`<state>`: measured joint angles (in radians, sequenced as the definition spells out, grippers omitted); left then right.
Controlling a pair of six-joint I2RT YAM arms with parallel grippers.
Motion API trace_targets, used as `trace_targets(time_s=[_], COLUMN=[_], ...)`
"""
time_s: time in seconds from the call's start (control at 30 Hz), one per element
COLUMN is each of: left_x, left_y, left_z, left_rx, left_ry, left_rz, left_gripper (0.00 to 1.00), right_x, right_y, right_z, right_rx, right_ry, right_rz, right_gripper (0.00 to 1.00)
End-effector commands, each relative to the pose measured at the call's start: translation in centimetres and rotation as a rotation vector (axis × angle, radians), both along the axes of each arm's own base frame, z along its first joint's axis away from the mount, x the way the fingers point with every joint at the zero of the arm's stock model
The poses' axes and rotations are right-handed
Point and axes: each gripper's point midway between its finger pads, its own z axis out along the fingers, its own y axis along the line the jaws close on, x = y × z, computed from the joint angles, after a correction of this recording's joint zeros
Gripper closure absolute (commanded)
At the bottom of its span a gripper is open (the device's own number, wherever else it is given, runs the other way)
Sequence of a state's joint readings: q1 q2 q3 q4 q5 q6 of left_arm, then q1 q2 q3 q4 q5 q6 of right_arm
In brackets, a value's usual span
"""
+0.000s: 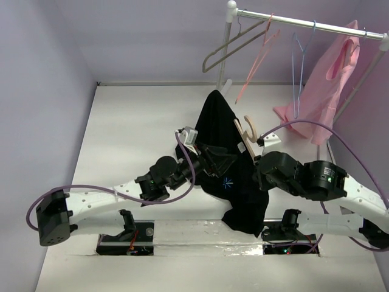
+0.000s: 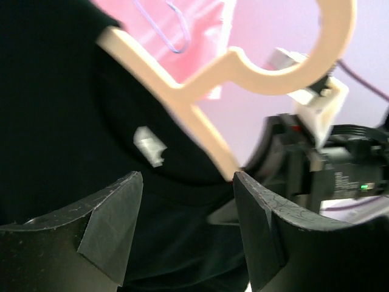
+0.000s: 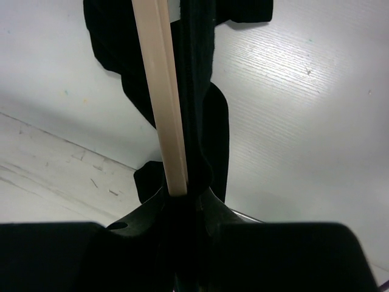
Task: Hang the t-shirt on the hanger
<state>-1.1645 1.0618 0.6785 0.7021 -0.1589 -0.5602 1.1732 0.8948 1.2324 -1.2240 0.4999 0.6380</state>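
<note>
The black t-shirt [image 1: 226, 159] hangs in the air at the table's middle, draped over the tan wooden hanger [image 1: 248, 130], whose hook sticks out at the shirt's upper right. My right gripper [image 1: 258, 163] is shut on the hanger's arm [image 3: 161, 91] together with a fold of the shirt [image 3: 198, 97], its jaws [image 3: 185, 198] closed tight around both. My left gripper [image 1: 211, 159] is at the shirt's left side. In the left wrist view it [image 2: 188, 210] is open, with the shirt [image 2: 73, 121] just beyond the fingers and the hanger's hook [image 2: 267, 76] above them.
A white clothes rack [image 1: 304, 23] stands at the back right with a grey wire hanger [image 1: 226, 48], a pink hanger [image 1: 260, 53], a blue hanger [image 1: 299, 61] and a pink garment [image 1: 322, 91]. A purple cable [image 1: 316, 128] arcs over my right arm.
</note>
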Motion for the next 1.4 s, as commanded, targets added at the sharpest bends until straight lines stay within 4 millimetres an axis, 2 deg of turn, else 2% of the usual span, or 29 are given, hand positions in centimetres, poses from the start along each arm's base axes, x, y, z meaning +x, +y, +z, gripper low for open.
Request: trace_targets(time_s=[0.0, 0.1, 0.33, 0.5, 0.63, 0.7, 0.73, 0.8, 0.83, 0.87, 0.9, 1.0, 1.03, 1.23, 1.37], left_x=[-1.8, -1.9, -0.7, 0.2, 0.7, 0.9, 1.0, 1.1, 1.3, 1.4, 1.4, 1.7, 1.8, 1.8, 1.7], left_y=[-0.7, -1.5, -4.1, -5.1, -5.9, -5.9, -5.7, -5.5, -5.3, -5.2, -5.0, -4.2, -3.9, -3.2, -2.7], left_z=[6.5, 6.6, 5.8, 5.2, 4.7, 4.6, 4.5, 4.3, 4.3, 4.1, 4.0, 4.0, 4.2, 5.0, 5.5], left_rx=[-0.219, -0.242, -0.234, -0.243, -0.248, -0.257, -0.272, -0.285, -0.290, -0.285, -0.287, -0.297, -0.306, -0.336, -0.373], left_ry=[-0.070, -0.056, -0.031, -0.012, 0.012, 0.022, 0.033, 0.046, 0.056, 0.069, 0.075, 0.094, 0.098, 0.120, 0.131], left_rz=[-0.102, -0.120, -0.111, -0.092, -0.082, -0.077, -0.069, -0.064, -0.049, -0.040, -0.035, -0.008, 0.001, 0.014, 0.015], left_gripper=[0.42, 0.41, 0.40, 0.41, 0.48, 0.56, 0.71, 0.86, 1.00, 1.00, 1.00, 1.00, 1.00, 1.00, 1.00], right_x=[1.2, 1.1, 1.0, 0.9, 0.9, 1.0, 1.0, 1.1, 1.1, 1.0, 1.0, 0.5, 0.2, -0.3, -0.4], right_y=[1.9, 2.5, 4.0, 4.9, 5.4, 5.5, 5.6, 5.5, 5.4, 5.2, 5.1, 4.7, 4.8, 4.7, 4.8], right_z=[1.9, 2.0, 2.0, 2.1, 2.0, 2.0, 1.8, 1.5, 1.4, 1.5, 1.7, 2.4, 2.7, 3.0, 2.9], right_rx=[0.113, 0.156, 0.219, 0.246, 0.263, 0.265, 0.267, 0.263, 0.269, 0.276, 0.290, 0.342, 0.365, 0.401, 0.405], right_ry=[-0.069, -0.080, -0.083, -0.085, -0.088, -0.088, -0.085, -0.084, -0.081, -0.083, -0.085, -0.091, -0.089, -0.103, -0.113], right_rz=[0.001, 0.017, 0.058, 0.086, 0.096, 0.096, 0.094, 0.085, 0.070, 0.067, 0.068, 0.075, 0.086, 0.122, 0.143], right_gripper=[1.00, 1.00, 1.00, 1.00, 1.00, 1.00, 1.00, 1.00, 1.00, 0.99, 0.86, 0.65, 0.53, 0.28, 0.20])
